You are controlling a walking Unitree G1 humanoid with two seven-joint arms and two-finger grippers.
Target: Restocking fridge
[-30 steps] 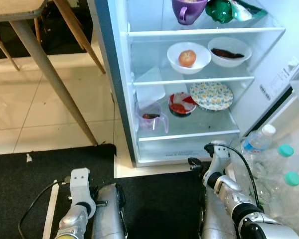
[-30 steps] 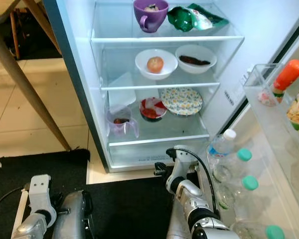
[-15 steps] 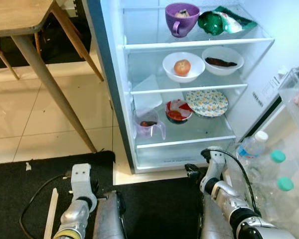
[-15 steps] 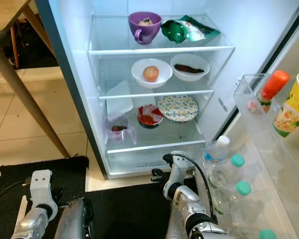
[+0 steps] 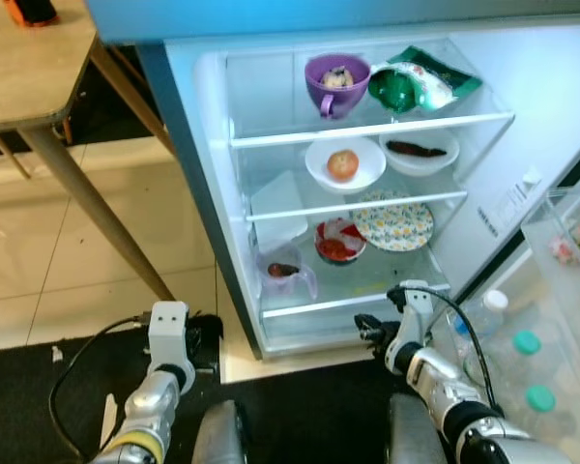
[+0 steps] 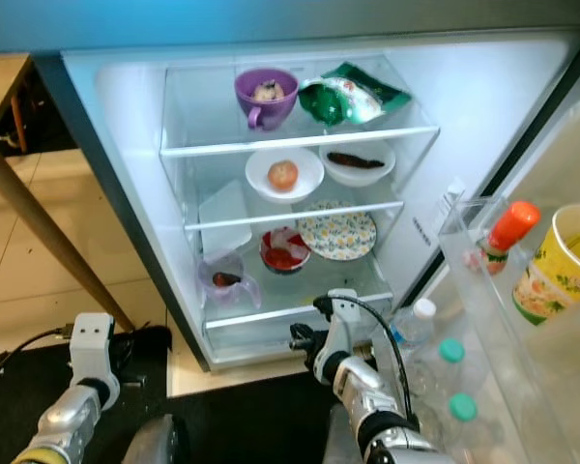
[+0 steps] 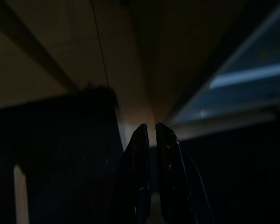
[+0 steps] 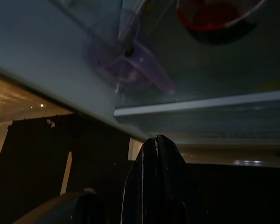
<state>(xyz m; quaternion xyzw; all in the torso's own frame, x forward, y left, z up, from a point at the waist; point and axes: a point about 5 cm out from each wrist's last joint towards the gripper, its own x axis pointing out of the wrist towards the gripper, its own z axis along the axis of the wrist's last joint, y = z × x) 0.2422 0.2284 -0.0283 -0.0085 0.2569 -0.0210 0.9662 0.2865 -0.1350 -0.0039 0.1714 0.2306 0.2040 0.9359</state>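
Camera tilted up, fridge [image 5: 213, 193] open, both pincers together, table leg [image 5: 97, 213] left.

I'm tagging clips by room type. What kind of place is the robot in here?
Most likely a home kitchen or dining corner: an open fridge stocked with a purple mug and a bowl holding an apple, a wooden table beside it, on a tiled floor.
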